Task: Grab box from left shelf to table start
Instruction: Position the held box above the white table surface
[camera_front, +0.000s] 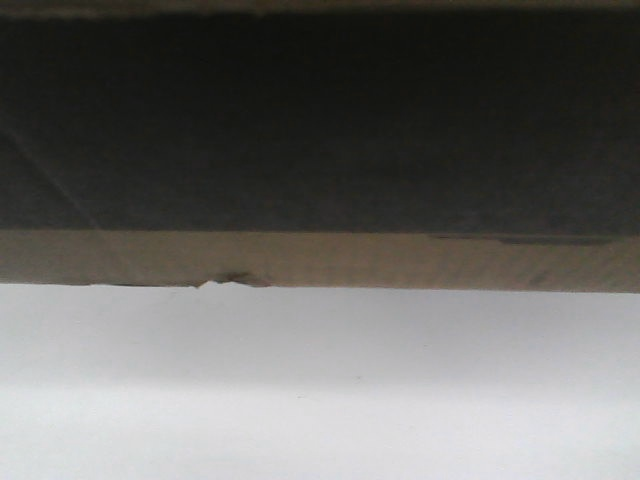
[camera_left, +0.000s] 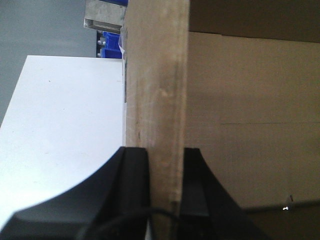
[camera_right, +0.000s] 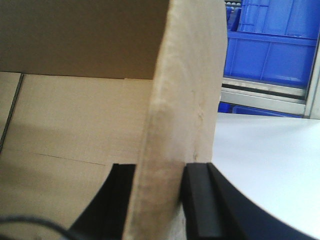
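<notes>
Front view: filled across the top by the box (camera_front: 320, 130), dark printed panel over a tan strip, small tear (camera_front: 225, 284) on the lower edge. Directly above the white table (camera_front: 320, 400); touching it or just clear, cannot tell.

Left wrist view: left gripper (camera_left: 166, 192) closed narrow on an upright cardboard wall of the box, one black finger (camera_left: 135, 185) on each side. Table beside that wall, on its outer side.

Right wrist view: right gripper (camera_right: 159, 200) pinching another cardboard wall likewise. Beyond the table, blue crates (camera_right: 270, 45) above a silvery metal rail (camera_right: 265, 92).

Progress, judged: pick-up looks done, box at the table in a two-handed hold. Left to do: settle it flat, confirm it rests, release both grips.
</notes>
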